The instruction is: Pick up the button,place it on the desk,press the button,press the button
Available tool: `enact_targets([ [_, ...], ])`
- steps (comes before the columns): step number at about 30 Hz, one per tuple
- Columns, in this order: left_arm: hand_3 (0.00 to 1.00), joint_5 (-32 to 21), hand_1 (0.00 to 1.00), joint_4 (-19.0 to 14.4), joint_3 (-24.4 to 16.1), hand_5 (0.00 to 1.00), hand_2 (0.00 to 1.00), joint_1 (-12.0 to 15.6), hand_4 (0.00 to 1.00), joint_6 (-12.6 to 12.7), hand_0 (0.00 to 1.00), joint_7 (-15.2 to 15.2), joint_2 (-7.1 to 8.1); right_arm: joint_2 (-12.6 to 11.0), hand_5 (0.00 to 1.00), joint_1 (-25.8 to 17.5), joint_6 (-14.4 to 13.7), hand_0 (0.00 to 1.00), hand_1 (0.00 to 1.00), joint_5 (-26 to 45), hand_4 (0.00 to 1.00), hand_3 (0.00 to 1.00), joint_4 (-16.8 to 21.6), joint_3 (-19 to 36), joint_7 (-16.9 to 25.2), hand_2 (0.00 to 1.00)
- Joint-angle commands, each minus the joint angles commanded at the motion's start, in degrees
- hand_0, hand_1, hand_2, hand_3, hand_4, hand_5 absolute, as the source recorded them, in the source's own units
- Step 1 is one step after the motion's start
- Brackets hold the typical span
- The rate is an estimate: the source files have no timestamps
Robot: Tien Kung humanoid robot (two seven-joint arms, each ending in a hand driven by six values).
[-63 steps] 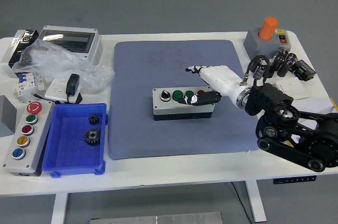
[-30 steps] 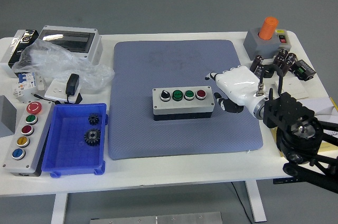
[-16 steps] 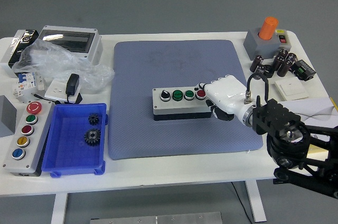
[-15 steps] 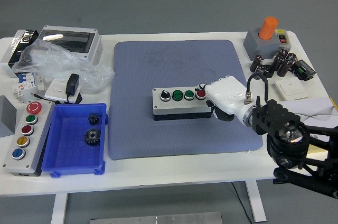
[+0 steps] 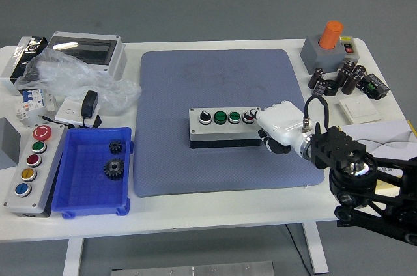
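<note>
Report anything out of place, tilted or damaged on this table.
Nothing stands out. The button box sits flat and square on the blue mat, the right hand at its right end, and two gears lie in the blue bin.

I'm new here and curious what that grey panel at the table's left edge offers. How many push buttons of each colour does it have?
Red round buttons: 2
Green round button: 1
Yellow round button: 1
Blue round button: 1
Total on the grey panel: 5

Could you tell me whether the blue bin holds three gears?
No, the blue bin holds only two gears, both dark.
</note>
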Motion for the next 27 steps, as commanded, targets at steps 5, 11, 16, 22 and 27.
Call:
enact_targets([
  [5, 0.615, -0.03, 0.679, -0.01, -0.02, 0.396, 0.603, -0.05, 0.574, -0.01, 0.665, -0.09, 0.05, -0.12, 0.002, 0.14, -0.61, 0.352, 0.348, 0.26, 0.325, 0.823, 0.13, 0.39, 0.33, 0.209],
  [11, 0.616, -0.25, 0.679, 0.02, 0.28, 0.393, 0.604, -0.06, 0.574, -0.08, 0.665, -0.03, 0.0, -1.69, 0.002, -0.1, -2.44, 0.349, 0.347, 0.13, 0.326, 0.811, 2.41, 5.17, 1.21, 0.208],
  [16, 0.616, -0.39, 0.68, 0.03, 0.65, 0.395, 0.604, -0.02, 0.576, -0.06, 0.666, 0.26, 0.01, -2.75, 0.002, -1.13, -4.29, 0.337, 0.341, 0.75, 0.328, 0.803, 3.82, 10.12, 2.78, 0.208],
  [22, 0.616, -0.48, 0.679, 0.04, 0.89, 0.397, 0.604, 0.1, 0.577, 0.01, 0.666, 0.49, -0.03, -2.12, 0.215, -4.13, -9.35, 0.262, 0.375, 6.84, 0.581, 0.816, 2.21, 15.68, 8.01, 0.367],
  [27, 0.617, -0.42, 0.679, 0.05, 0.84, 0.395, 0.604, 0.29, 0.577, 0.12, 0.666, 0.62, -0.16, -0.47, 0.482, -7.4, -13.03, 0.615, 0.637, 13.11, 0.978, 0.873, -0.4, 20.44, 13.81, 0.703],
])
